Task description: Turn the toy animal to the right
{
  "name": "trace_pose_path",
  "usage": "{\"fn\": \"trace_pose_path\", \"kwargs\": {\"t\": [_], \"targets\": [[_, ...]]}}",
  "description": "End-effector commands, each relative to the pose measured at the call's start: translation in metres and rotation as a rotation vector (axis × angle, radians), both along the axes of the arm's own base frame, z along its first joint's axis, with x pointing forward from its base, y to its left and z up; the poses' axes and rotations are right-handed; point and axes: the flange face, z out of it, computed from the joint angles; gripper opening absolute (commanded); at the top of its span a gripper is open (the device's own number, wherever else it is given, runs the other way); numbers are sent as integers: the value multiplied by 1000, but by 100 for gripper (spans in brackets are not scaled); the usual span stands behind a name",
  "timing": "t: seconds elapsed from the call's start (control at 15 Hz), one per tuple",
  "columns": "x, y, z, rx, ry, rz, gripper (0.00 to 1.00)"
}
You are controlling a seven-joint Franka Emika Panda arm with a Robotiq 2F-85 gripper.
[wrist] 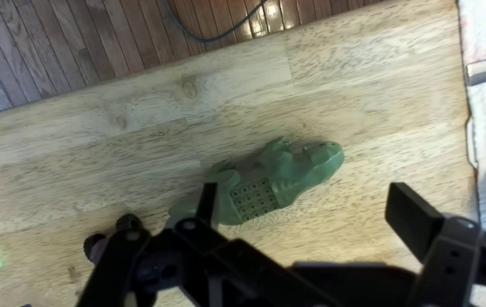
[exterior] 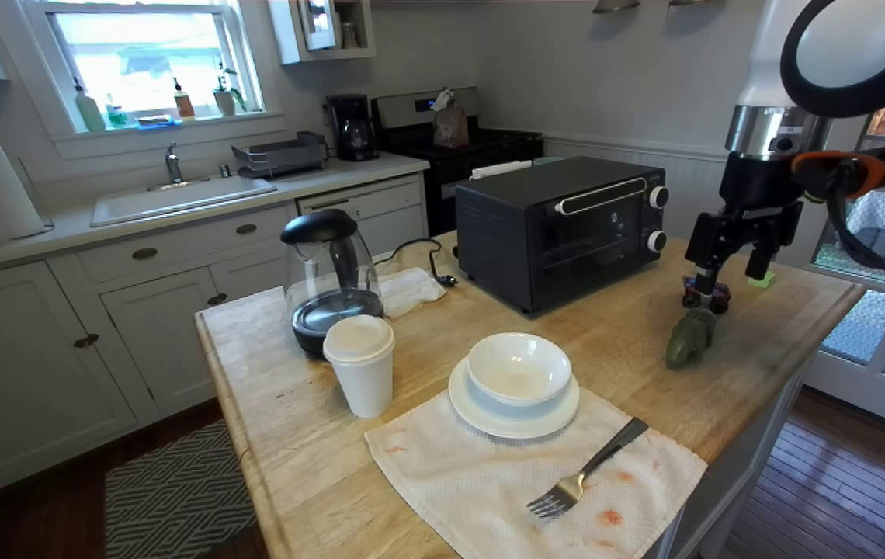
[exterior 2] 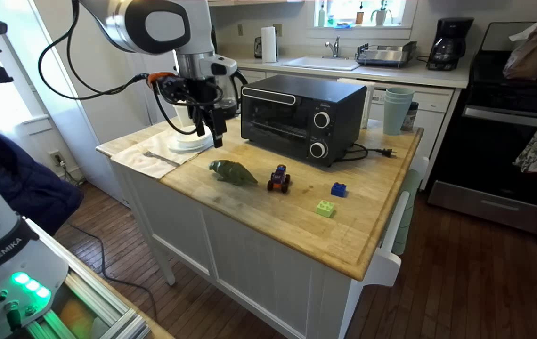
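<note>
The toy animal is a flat, elongated dark green figure lying on the wooden table. It shows in both exterior views (exterior: 687,341) (exterior 2: 232,172) and in the wrist view (wrist: 294,177), where its rounded head points right and a studded patch shows on its body. My gripper (exterior: 732,281) is open and empty above the table; it also shows in an exterior view (exterior 2: 208,137). In the wrist view the gripper (wrist: 305,202) has its fingers wide apart, and the left finger covers part of the toy's rear end. The toy is not held.
A small purple toy truck (exterior 2: 279,179) stands near the toy's tail end. A yellow-green block (exterior 2: 325,208) and a blue block (exterior 2: 338,189) lie beyond it. A black toaster oven (exterior 2: 301,117) stands behind. A white bowl (exterior: 520,365) on a plate and a fork (exterior: 590,470) lie on a cloth.
</note>
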Motion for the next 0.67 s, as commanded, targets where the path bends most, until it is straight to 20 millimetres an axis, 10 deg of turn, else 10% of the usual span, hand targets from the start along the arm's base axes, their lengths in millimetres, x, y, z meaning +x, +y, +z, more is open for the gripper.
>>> {"fn": "trace_pose_path", "kwargs": {"t": [0.0, 0.6], "targets": [[-15, 0, 18, -14, -9, 58, 100], [-7, -1, 13, 1, -15, 41, 100]]}}
